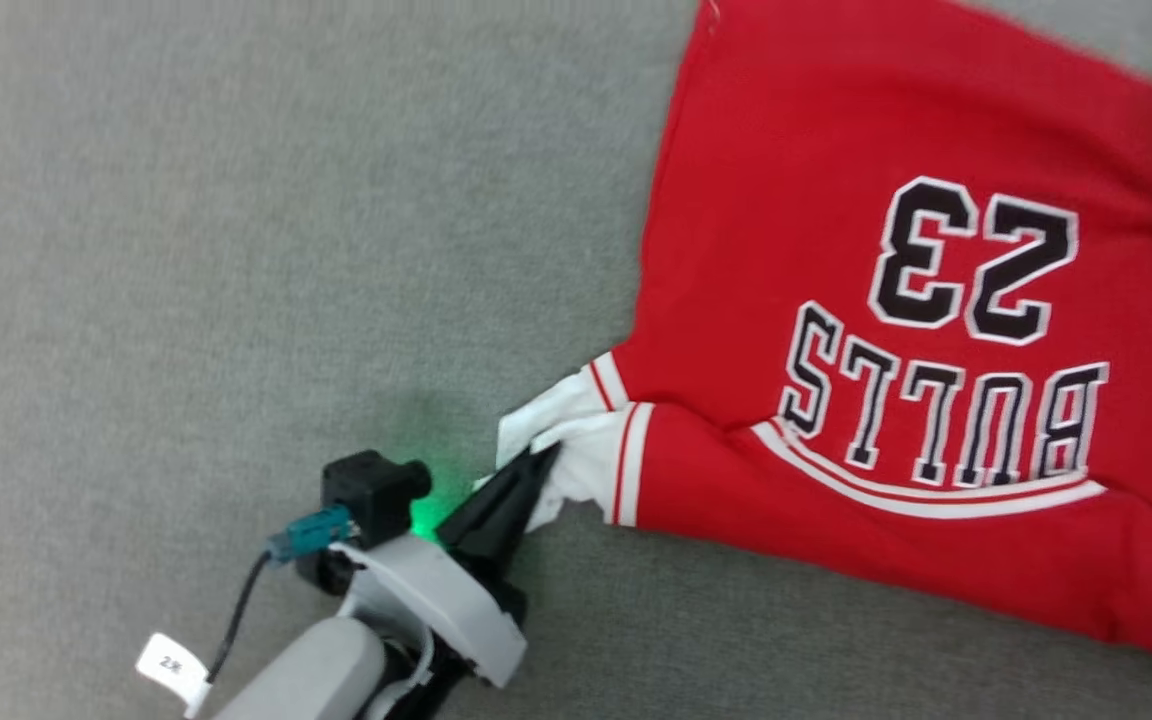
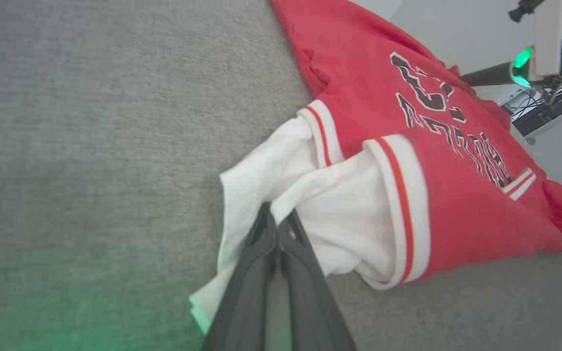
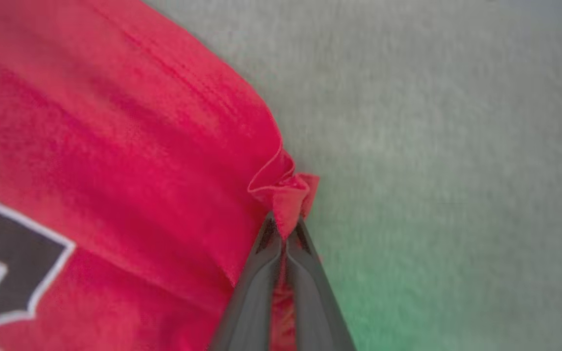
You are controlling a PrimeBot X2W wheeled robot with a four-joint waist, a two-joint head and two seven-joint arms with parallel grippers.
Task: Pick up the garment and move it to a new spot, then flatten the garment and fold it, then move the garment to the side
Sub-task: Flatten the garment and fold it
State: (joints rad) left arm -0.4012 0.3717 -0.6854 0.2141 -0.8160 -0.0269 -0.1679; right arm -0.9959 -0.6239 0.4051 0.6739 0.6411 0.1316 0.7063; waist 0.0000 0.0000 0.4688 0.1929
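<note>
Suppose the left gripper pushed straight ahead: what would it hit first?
The left gripper, shut on the garment, would meet more of its white sleeve end first, probably then the striped trim.

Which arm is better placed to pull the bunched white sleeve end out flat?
Left. The left gripper is shut on that sleeve end; the right gripper pinches the garment at a red edge.

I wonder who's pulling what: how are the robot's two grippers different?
The left gripper pinches white cloth; the right gripper pinches red. The left gripper has a sleeve end; the right gripper has a bunched edge. Both are shut on the garment.
</note>
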